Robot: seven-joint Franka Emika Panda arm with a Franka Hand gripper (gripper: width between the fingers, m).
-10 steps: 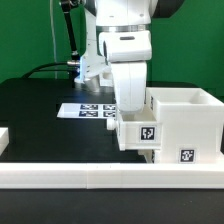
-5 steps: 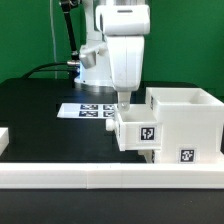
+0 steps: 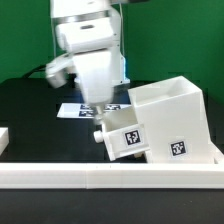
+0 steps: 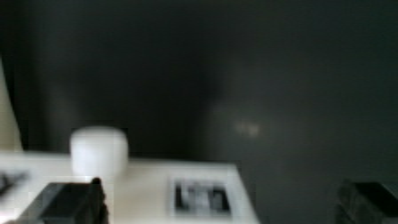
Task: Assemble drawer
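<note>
White plastic hollow cube drawer casing (image 3: pixel 168 118), bearing black-and-white square tags: sitting tilted on the black table (image 3: pixel 30 110) at the exterior view's right, with a small white open-top box tray (image 3: pixel 125 137) protruding from its front, just behind the long low white rail (image 3: pixel 110 177). Robot gripper (image 3: pixel 97 103): hovering above the tray's corner near the marker board (image 3: pixel 88 108); its fingers are parted.

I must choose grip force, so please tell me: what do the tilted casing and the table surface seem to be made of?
The casing looks like white plastic: smooth, matte, uniform walls with crisp moulded edges; a printed tag sits on its front. The table seems covered with a black, matte sheet or mat, as it shows hardly any reflection; its exact material is unclear.
</note>
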